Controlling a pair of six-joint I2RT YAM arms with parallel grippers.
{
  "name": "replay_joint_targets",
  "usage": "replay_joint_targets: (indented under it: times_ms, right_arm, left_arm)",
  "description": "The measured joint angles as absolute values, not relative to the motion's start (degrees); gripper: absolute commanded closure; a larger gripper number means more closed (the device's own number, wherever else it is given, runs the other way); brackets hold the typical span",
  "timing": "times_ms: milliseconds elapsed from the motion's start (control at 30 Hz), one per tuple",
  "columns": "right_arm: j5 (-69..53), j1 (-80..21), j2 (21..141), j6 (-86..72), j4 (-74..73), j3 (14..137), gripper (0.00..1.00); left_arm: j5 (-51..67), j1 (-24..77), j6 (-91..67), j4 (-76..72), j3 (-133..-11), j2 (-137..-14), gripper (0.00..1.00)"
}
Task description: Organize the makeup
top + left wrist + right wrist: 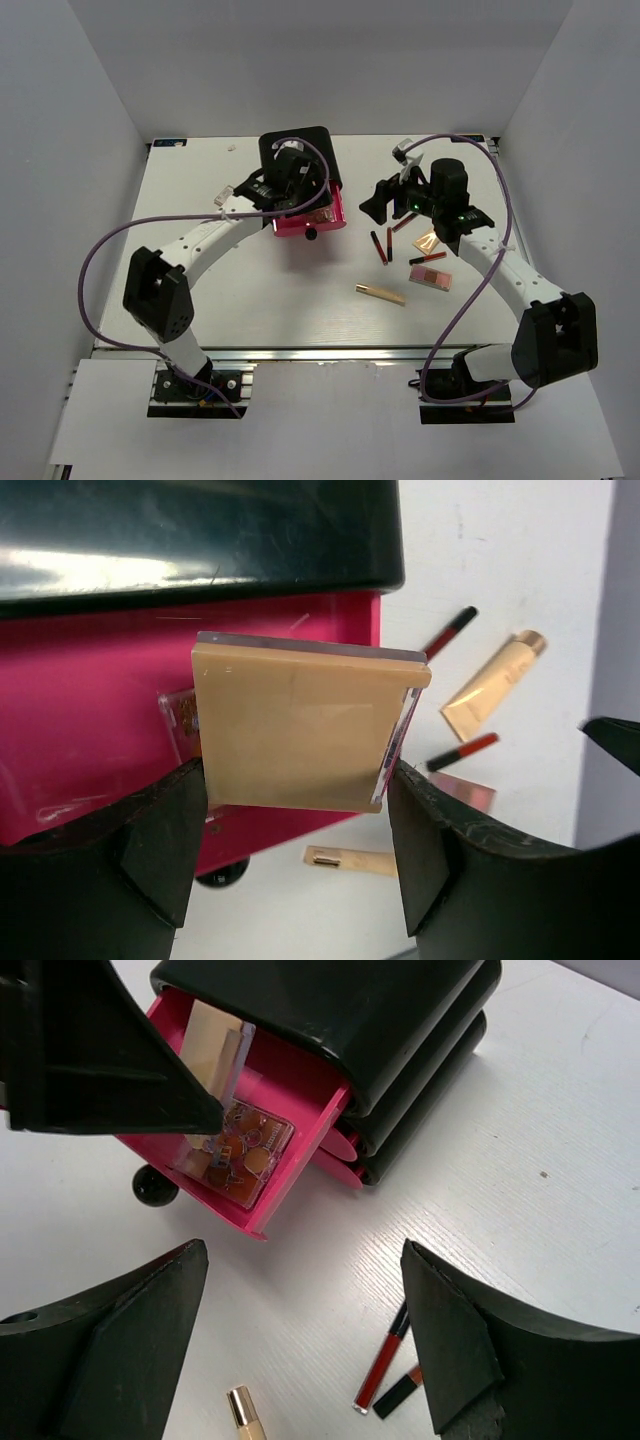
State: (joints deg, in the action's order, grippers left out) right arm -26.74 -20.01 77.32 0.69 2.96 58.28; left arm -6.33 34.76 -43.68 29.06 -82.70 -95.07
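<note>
White surface (pixel 250 290), boxed in by grey walls, carries most of the makeup loose on the right-hand side. Nearest the arm bases lies the gold-beige stick (pixel 381 293), and just beyond it the pink palette (pixel 430 276). Farther back, 4 dark-red lip sticks (pixel 379 247) lie scattered around the peach tube (pixel 427 241), all apart from the organiser. So at least 7 pieces are left to sort.

The right tool (pixel 380 200) hangs over the lip sticks with its fingers spread wide and nothing between them. Its wrist view shows bare surface and 2 sticks below the gap.

Beyond, the pink drawer (pixel 310 222) stands open from the black box (pixel 296 150). 1 clear compact (pixel 245 1150) with brownish pans already lies flat inside. The left tool (pixel 295 780) is over that drawer, clamped on the 2 side edges of a beige compact (pixel 300 730), which it holds on edge and tilted. Whether the lower edge touches the drawer floor I cannot tell. By my reading the task is early: 1 piece stowed, 1 about to be released, the rest waiting.
</note>
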Motion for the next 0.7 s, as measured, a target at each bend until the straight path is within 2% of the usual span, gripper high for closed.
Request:
replay_joint_targets:
  times_ms: [33,167,267,433,533,700]
  right_arm:
    - [-26.7,-19.9,77.2,0.7,2.9,58.3,0.17]
    - [-25.9,-19.4,76.2,0.7,2.8,58.3,0.15]
    - [-25.6,-18.9,75.7,0.9,2.8,58.3,0.11]
    - [-25.6,-17.8,75.7,2.5,2.3,58.3,0.11]
    - [-25.9,-17.1,75.7,3.8,1.3,58.3,0.10]
    - [-27.0,-15.8,75.8,5.7,-0.1,58.3,0.11]
  left_arm:
    - [-7.2,35.1,-43.1,30.2,-84.1,-96.4,0.70]
    - [-10.1,36.3,-41.6,34.8,-87.9,-99.2,0.31]
    - [-11.1,36.9,-41.0,36.9,-88.8,-100.1,0.24]
    - [-11.2,37.7,-40.4,39.4,-91.5,-101.1,0.18]
    - [-11.2,37.8,-39.8,40.1,-95.6,-101.6,0.09]
    - [-11.4,37.7,-38.9,40.2,-101.4,-101.4,0.07]
